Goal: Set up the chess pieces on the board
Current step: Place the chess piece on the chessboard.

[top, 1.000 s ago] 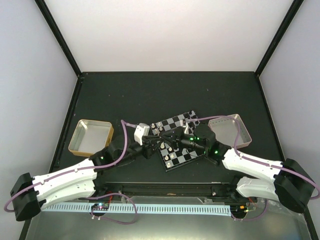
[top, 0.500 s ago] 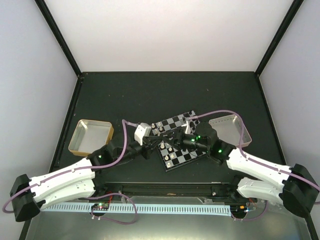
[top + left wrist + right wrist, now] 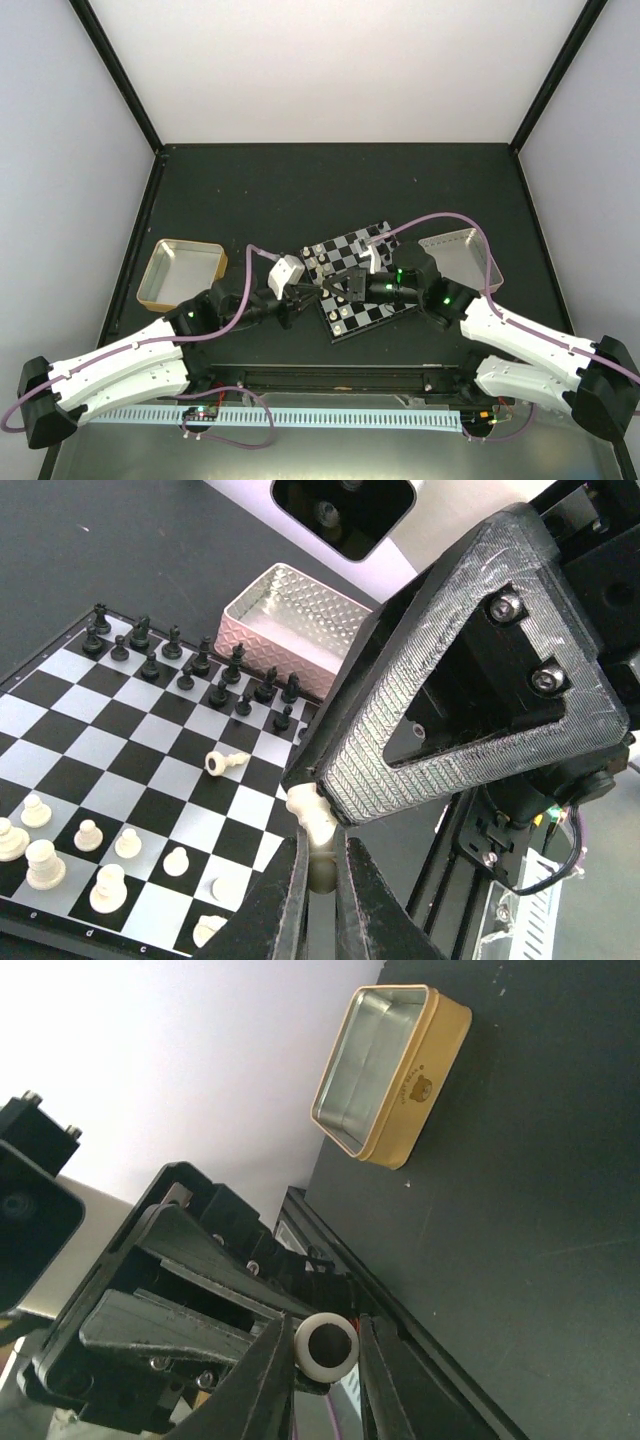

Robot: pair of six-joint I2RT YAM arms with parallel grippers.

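Note:
The board point(image 3: 372, 245) lies tilted at the table's middle, between both arms. Black chess pieces point(image 3: 185, 665) line its right edge and white ones point(image 3: 45, 860) stand near its close corner. One white pawn point(image 3: 228, 761) lies toppled on a square. My left gripper point(image 3: 322, 875) is shut on a cream-white piece point(image 3: 318, 830), held above the board's left edge. My right gripper point(image 3: 326, 1355) meets it there; its fingers point(image 3: 400, 740) cover the piece's other end. In the right wrist view the piece's round base point(image 3: 326, 1348) sits between slightly parted jaws, with a gap on one side.
A gold tin point(image 3: 182, 272) sits open at the left of the table, also seen as the tin point(image 3: 390, 1070) in the right wrist view. A shallow pinkish tray point(image 3: 458, 258) lies right of the board, close to its far edge point(image 3: 300, 625).
The left gripper has closed on the white piece. The right gripper's jaws have loosened round it, and both wrists have shifted slightly over the board's left edge.

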